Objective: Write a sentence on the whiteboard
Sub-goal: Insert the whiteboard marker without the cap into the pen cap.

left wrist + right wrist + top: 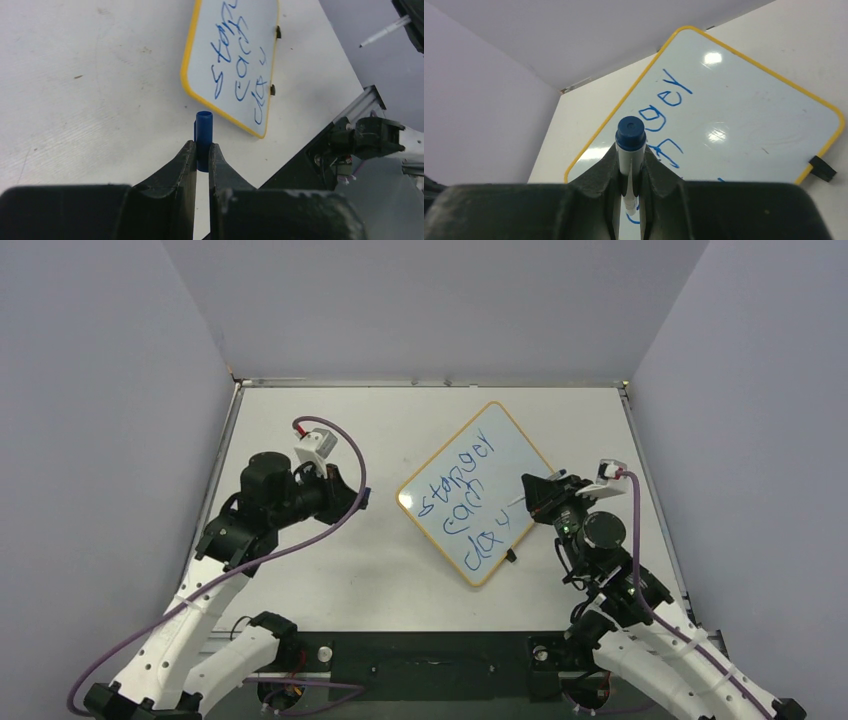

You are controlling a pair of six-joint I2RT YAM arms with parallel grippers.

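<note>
The whiteboard [520, 455], yellow-framed, lies turned like a diamond in the middle of the table. The sentence [462, 508] stands on it in three blue lines. My right gripper [537, 497] hangs over the board's right edge, shut on a white marker [630, 147] with a blue end. The marker's tip [513, 503] points at the end of the last line; I cannot tell if it touches. My left gripper [360, 495] is left of the board, apart from it, shut on the blue marker cap [203, 132]. The whiteboard [252, 75] and its writing [235, 62] lie ahead of the cap.
Grey walls close in the table on three sides, with a metal rail [430, 383] along the back edge. A black foot [511, 555] sticks out from the board's near right edge. The arms' black base plate [430, 672] runs along the near edge.
</note>
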